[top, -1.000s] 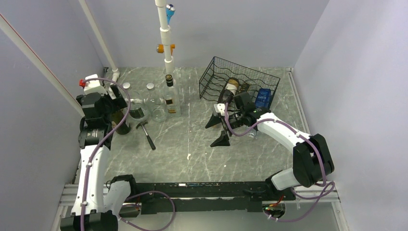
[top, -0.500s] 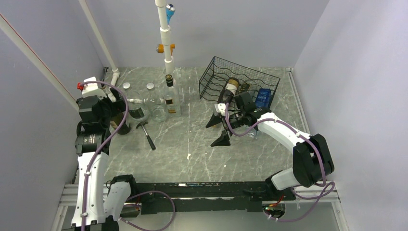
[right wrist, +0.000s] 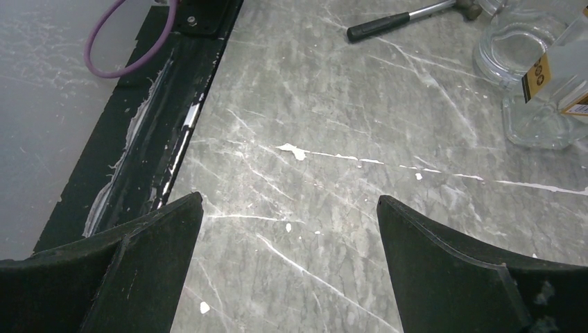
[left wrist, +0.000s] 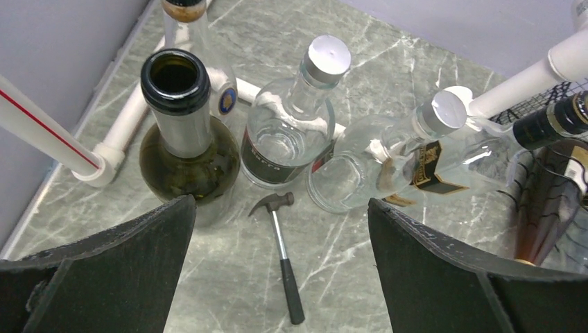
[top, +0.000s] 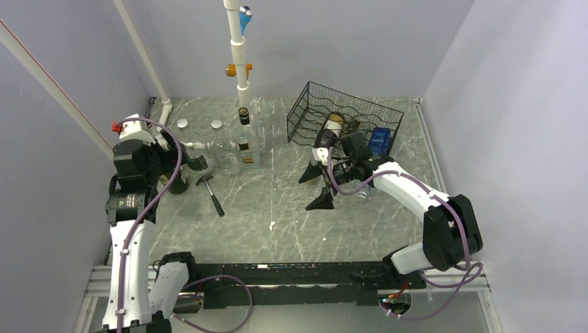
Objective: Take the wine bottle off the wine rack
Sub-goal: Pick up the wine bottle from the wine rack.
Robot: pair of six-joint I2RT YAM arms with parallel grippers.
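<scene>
The black wire wine rack (top: 360,114) stands at the back right of the table. A dark wine bottle (top: 333,127) with a cream label lies in its front left end. It also shows as a brown bottle (left wrist: 548,201) behind rack wires at the right edge of the left wrist view. My right gripper (top: 315,187) hangs open just in front of the rack. It faces the bare table and is turned away from the bottle. My left gripper (left wrist: 281,208) is open at the far left, above a small hammer (left wrist: 284,243), holding nothing.
An open dark green bottle (left wrist: 184,139) and clear glass bottles (left wrist: 291,132) stand at the back left by a white pipe frame (top: 239,55). A tall labelled clear bottle (top: 246,142) stands mid-back. A blue box (top: 378,141) sits in the rack. A black rail (right wrist: 173,90) edges the table.
My left wrist has drawn back slightly toward the left wall. The right gripper has barely moved. Both stay open.
</scene>
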